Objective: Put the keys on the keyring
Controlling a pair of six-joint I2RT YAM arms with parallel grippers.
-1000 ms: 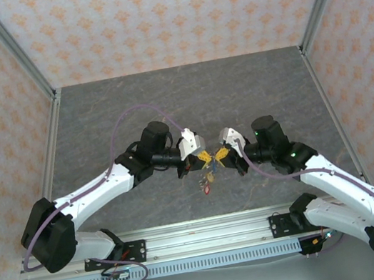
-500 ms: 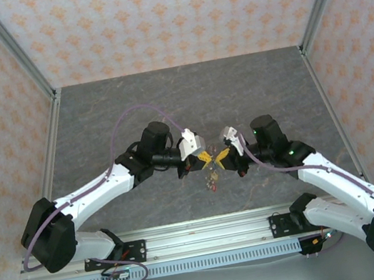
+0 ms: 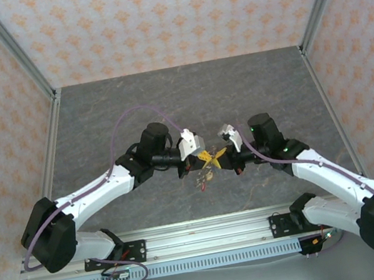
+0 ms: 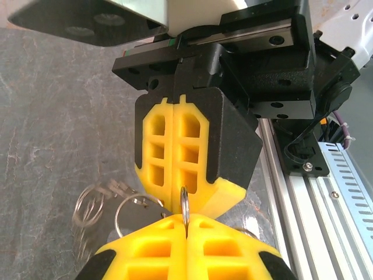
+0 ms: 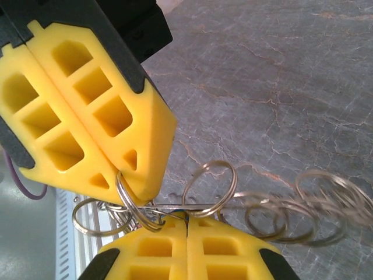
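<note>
My left gripper [image 3: 204, 157] and right gripper [image 3: 221, 156] meet tip to tip above the middle of the grey table. The left gripper [image 4: 187, 224] is shut on the keyring [image 4: 185, 204], a silver wire ring seen edge-on, which reaches up to the shut tips of the right gripper [image 4: 173, 203]. In the right wrist view the left gripper [image 5: 119, 175] pinches that keyring [image 5: 129, 198]. The right gripper [image 5: 187, 219] is shut on a thin flat metal piece [image 5: 175, 206] with a speck of blue at the seam. The keys [image 3: 199, 178] hang as a small bunch below the grippers.
More wire rings [image 5: 210, 185] link into a chain [image 5: 326, 201] trailing over the stone-patterned table [image 3: 187, 96]. An aluminium rail [image 3: 204, 235] runs along the near edge. Patterned walls close in the left, right and back.
The right gripper has turned a little with its tips still at the left gripper's. The hanging bunch has shifted slightly left and up. Both grippers stay shut.
</note>
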